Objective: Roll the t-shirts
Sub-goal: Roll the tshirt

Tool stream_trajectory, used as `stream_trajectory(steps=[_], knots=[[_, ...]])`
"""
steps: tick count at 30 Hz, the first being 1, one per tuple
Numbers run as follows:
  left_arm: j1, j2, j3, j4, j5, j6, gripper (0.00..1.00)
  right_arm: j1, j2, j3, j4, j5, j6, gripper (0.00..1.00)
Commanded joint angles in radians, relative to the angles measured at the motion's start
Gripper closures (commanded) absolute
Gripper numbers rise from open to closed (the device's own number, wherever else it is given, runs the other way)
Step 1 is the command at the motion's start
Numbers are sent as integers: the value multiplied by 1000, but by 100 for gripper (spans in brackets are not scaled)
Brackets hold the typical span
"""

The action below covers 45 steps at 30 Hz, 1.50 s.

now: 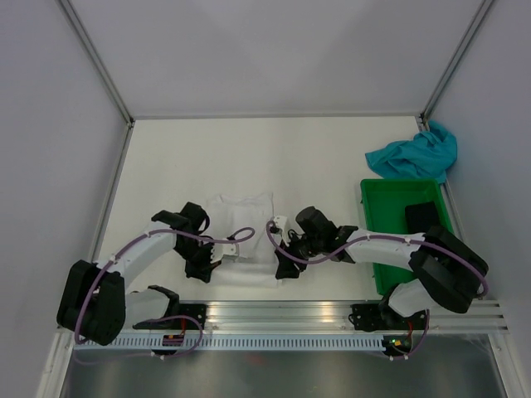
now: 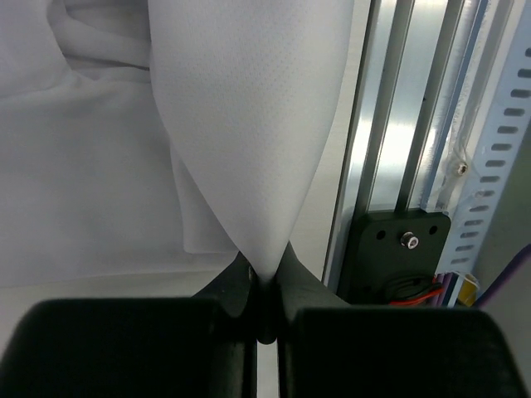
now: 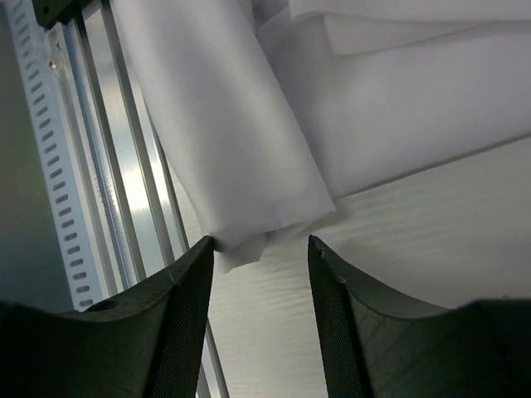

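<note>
The white t-shirt [image 1: 241,224] is lying at the desk's [image 1: 249,157] near edge, beside the aluminium rail [image 1: 290,313], with bare desk stretching behind it. The left gripper [image 2: 264,319] is pinching a raised fold of it. The right gripper [image 3: 261,265] is standing open at its rolled end. The teal t-shirt [image 1: 415,153] is sitting crumpled behind the green crate [image 1: 371,240].

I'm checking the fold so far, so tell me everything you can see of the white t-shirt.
The white t-shirt is thin, finely knit cloth, lying mostly flat on the table close to the front rail. Its near edge is lifted into a soft fold. The left gripper is shut on that edge, drawing it into a taut cone. The right gripper is open, a corner of the fold between its parted jaws.
</note>
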Motion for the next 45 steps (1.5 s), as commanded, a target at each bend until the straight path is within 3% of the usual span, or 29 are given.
stream_trajectory(steps=[1,8,12,17,18,21,22,23,26,27,30,37,41,44,45], knots=[[22,25,52,-37,75,58,98,10,-92,-77,211,104,114,44],[68,53,55,-36,90,62,98,200,-240,-266,443,362,135,35],[78,72,58,-36,93,61,98,265,-165,-277,489,521,180,27],[86,96,64,-36,101,58,98,294,-32,-225,549,495,181,28],[89,97,64,-36,101,58,98,303,-13,-214,538,489,184,30],[104,97,64,-36,103,62,98,305,30,-199,523,466,212,48],[114,97,64,-37,101,64,97,303,29,-206,526,461,220,63],[118,97,66,-37,100,61,95,305,21,-209,527,458,227,69],[137,89,69,-34,89,44,66,303,-16,-215,518,426,253,83],[141,85,72,-36,86,41,51,303,-25,-214,515,411,261,84],[152,42,81,-37,78,27,32,299,-46,-191,489,340,296,87],[152,-68,109,-42,104,-22,30,236,-53,-208,501,188,408,87],[147,-67,72,-31,110,-1,32,167,-37,-255,612,133,480,87],[144,-20,61,-22,127,-7,36,136,-10,-260,650,101,500,88],[143,-9,66,-8,141,-10,44,129,-1,-260,659,80,511,87]])
